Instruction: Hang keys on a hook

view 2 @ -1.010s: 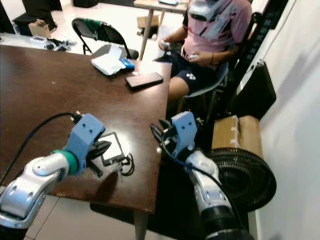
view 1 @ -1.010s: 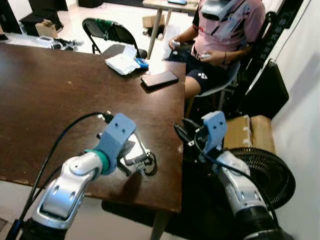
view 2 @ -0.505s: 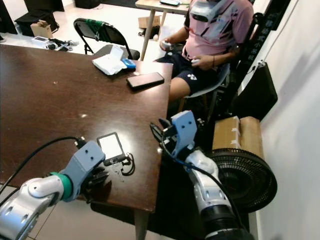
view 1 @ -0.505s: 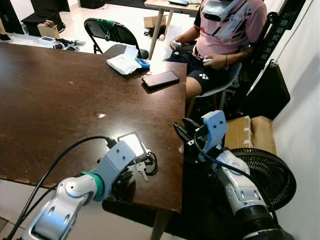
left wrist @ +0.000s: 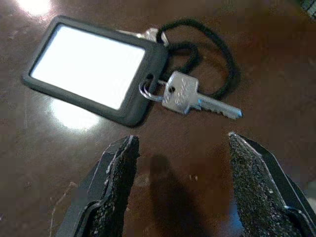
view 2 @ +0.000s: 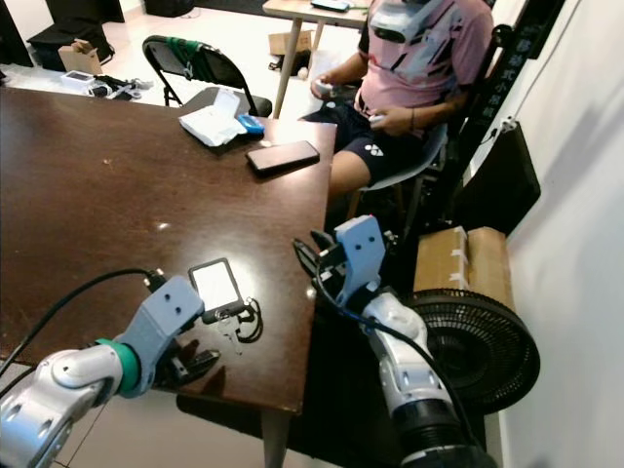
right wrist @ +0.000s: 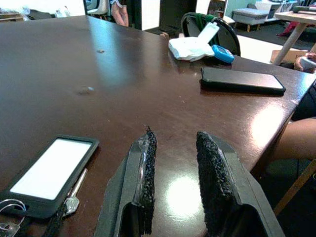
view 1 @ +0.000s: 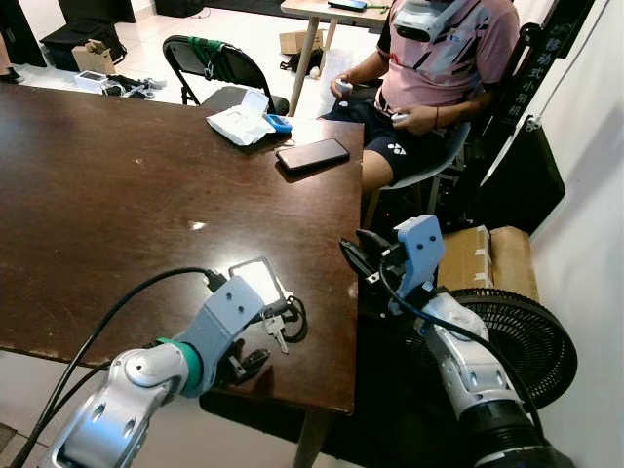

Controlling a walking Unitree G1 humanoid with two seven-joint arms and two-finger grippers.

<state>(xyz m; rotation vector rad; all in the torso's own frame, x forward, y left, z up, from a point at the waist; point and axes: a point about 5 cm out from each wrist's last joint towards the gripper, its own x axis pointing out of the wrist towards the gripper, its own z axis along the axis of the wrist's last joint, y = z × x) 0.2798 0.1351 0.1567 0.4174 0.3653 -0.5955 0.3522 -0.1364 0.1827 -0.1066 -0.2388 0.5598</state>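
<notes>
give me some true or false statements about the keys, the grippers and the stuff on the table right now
1. The left gripper is open, with nothing between its fingers. True.
2. The keys are lifted off the table. False: they lie flat on the brown table, ringed to a black card holder.
3. A dark phone lies near the table's far edge. True.
4. The right gripper grips the card holder. False: its fingers hold nothing, and the holder lies apart from them.
5. A black cord loops beside the keys. True.
</notes>
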